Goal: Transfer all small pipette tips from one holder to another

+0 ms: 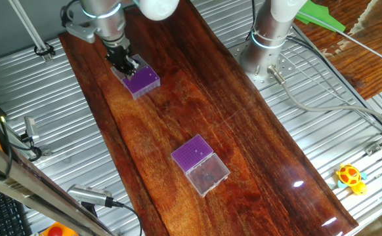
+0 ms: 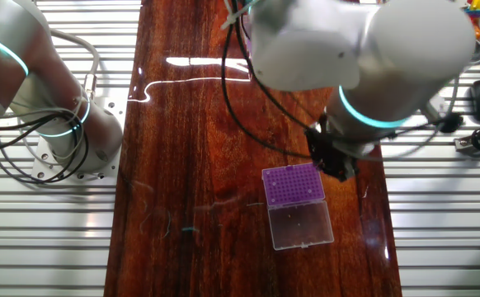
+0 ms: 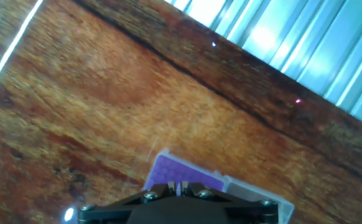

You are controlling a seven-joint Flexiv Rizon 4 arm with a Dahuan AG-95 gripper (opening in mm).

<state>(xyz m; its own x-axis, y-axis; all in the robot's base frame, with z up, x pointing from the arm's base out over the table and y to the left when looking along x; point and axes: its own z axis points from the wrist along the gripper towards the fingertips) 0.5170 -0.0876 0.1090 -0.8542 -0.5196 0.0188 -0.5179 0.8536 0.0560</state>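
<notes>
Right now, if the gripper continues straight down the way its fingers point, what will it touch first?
Most likely the purple pipette tip holder directly under the gripper. The hand view shows its purple top just beyond the fingers. How much gap remains is unclear.

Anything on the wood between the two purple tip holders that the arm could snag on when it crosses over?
No: in one fixed view the wooden board is bare between the far holder, under the gripper, and the near holder.
</notes>
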